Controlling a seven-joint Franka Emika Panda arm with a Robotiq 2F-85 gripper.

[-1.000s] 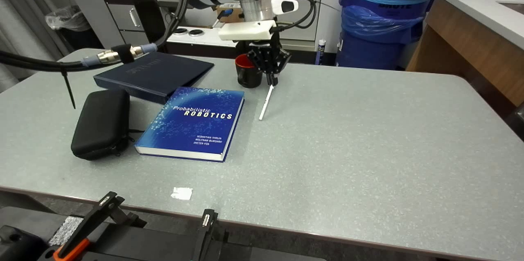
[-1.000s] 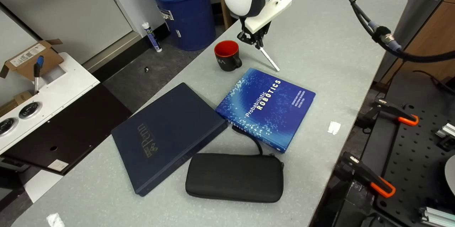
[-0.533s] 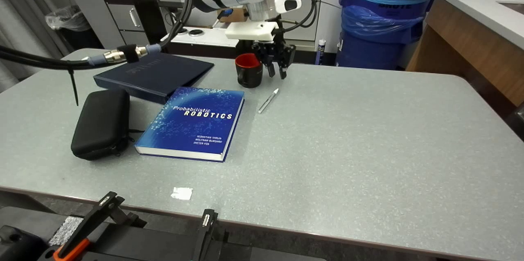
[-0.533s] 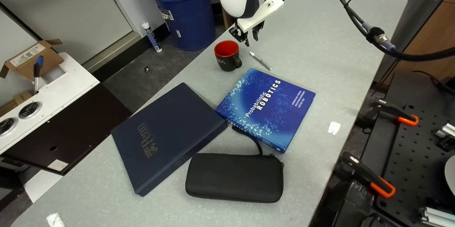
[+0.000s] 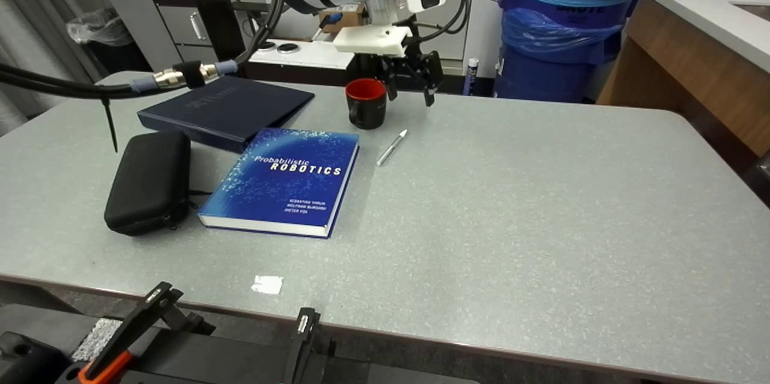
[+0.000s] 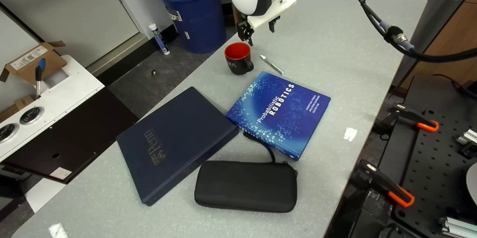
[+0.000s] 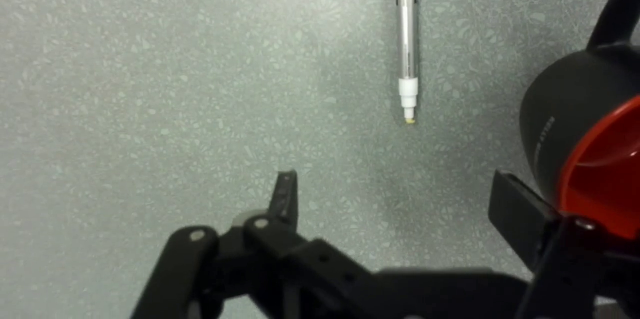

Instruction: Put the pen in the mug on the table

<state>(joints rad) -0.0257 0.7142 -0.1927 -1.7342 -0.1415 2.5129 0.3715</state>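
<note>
My gripper (image 7: 394, 178) hangs above the table (image 7: 175, 84), its fingers (image 7: 285, 194) spread well apart. In the wrist view, the pen (image 7: 408, 39) lies flat on the table at twelve o'clock from the gripper, white tip pointing to six. The upright mug (image 7: 575, 101) stands between two and three o'clock, apart from the pen; I cannot tell whether a finger touches it
</note>
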